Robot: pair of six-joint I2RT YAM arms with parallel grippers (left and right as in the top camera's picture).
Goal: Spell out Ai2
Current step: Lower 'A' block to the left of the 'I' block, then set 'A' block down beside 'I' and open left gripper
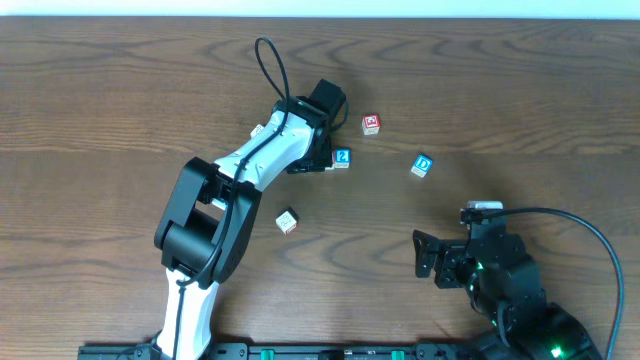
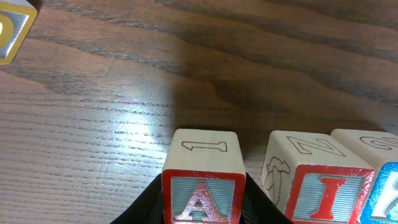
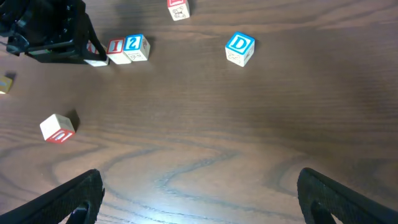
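Left claw (image 2: pixel 204 210) pinching red "A" block (image 2: pixel 202 180); red "I" block (image 2: pixel 323 196), blue "2" block (image 3: pixel 135 46) alongside. Right claw (image 3: pixel 200 194) spread.

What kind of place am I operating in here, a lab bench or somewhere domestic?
Probably a robot test bench, not a home: a wood-grain table, a left arm and right arm mounted at its near edge, and alphabet blocks such as the D block and A block.

Block row (image 1: pixel 342 158): A block (image 2: pixel 202 186) at 9 o'clock end boxed in by left gripper (image 1: pixel 325 160), left arm (image 1: pixel 250 165) behind. Red block (image 1: pixel 371 124) near at 1 o'clock, D block (image 1: pixel 422 166) at 3, loose block (image 1: pixel 287 221) at 7. Table (image 1: pixel 380 215) bare at 5 o'clock, down to right gripper (image 1: pixel 420 255).
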